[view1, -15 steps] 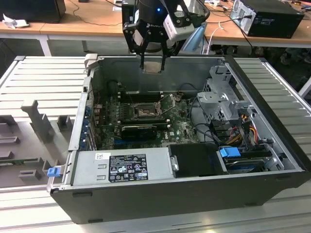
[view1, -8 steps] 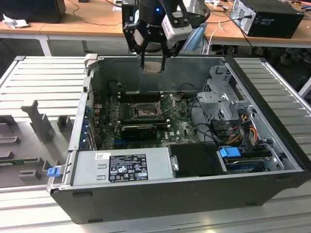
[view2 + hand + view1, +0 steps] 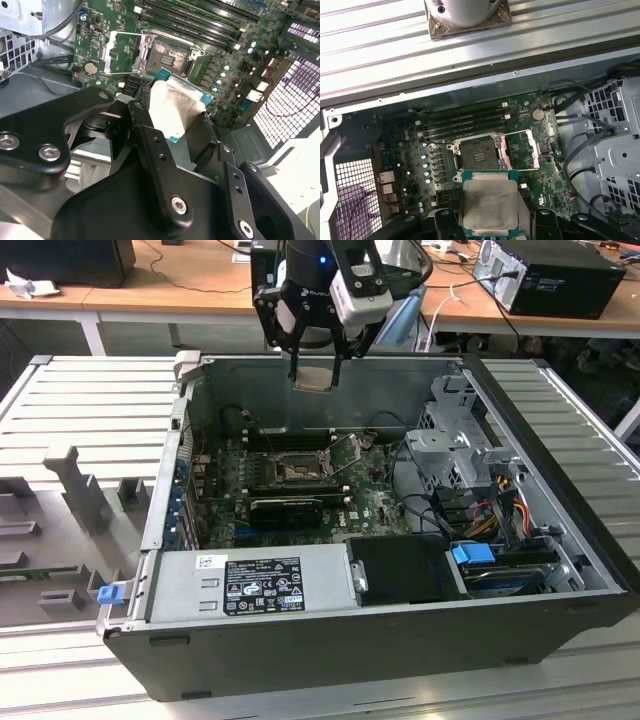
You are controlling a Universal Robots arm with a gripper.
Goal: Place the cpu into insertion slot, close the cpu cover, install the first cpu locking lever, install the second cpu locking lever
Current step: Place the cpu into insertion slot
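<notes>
The cpu (image 3: pixel 489 205) is being gripped by its edges between the fingers of the pincer (image 3: pixel 317 366), which are being pressed against it, silvery top showing in both wrist views. In the exterior view it is being held above the open computer case (image 3: pixel 300 640), at twelve o'clock from the insertion slot (image 3: pixel 297 472). The cpu cover (image 3: pixel 524 150) is lying swung open beside that slot.
</notes>
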